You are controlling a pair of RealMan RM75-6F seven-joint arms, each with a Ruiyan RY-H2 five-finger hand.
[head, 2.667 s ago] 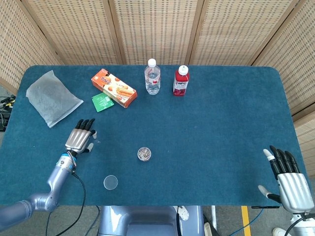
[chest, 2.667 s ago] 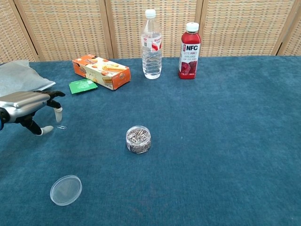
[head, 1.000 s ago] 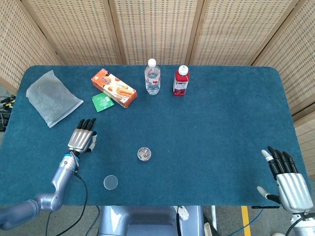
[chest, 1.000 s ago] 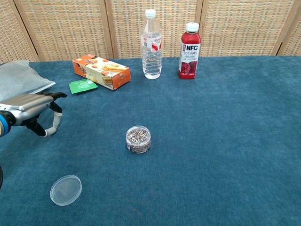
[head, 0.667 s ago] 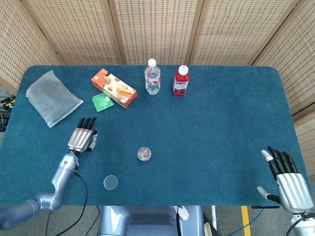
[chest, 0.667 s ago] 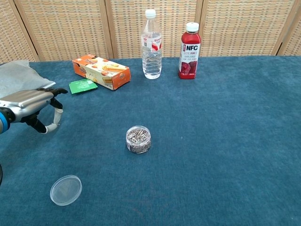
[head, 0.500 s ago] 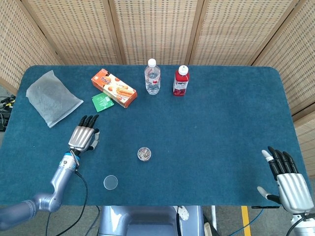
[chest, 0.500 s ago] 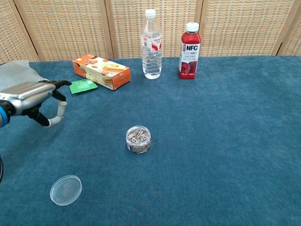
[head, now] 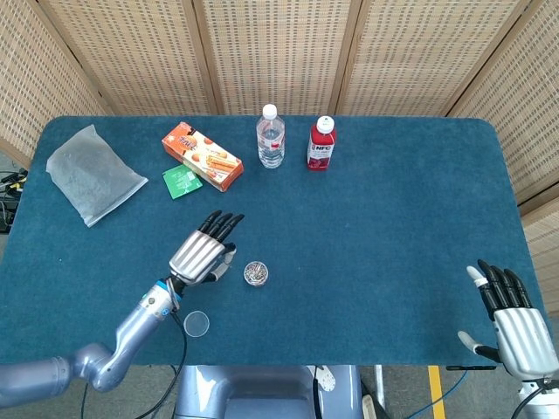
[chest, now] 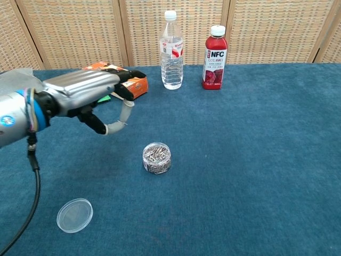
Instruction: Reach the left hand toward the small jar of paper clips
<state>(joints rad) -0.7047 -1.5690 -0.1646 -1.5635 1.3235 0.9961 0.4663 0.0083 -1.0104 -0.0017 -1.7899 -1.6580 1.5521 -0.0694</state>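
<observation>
The small clear jar of paper clips [head: 255,273] [chest: 156,158] stands open near the middle of the blue table [head: 384,227]. Its clear lid [head: 196,324] [chest: 74,215] lies flat to the front left. My left hand [head: 204,250] [chest: 88,92] hovers just left of the jar, slightly behind it. Its thumb and one fingertip meet in a pinch on a thin paper clip [chest: 118,125], and the other fingers stretch forward. My right hand [head: 514,319] is off the table's front right corner, fingers spread and holding nothing.
An orange biscuit box [head: 203,156] and a green packet [head: 181,182] lie at the back left. A water bottle [head: 271,138] and a red juice bottle [head: 320,144] stand at the back centre. A crumpled plastic bag [head: 93,173] lies far left.
My left hand has picked the loose paper clip off the cloth at the left and swept right, ending beside the jar. The right hand has stayed put.
</observation>
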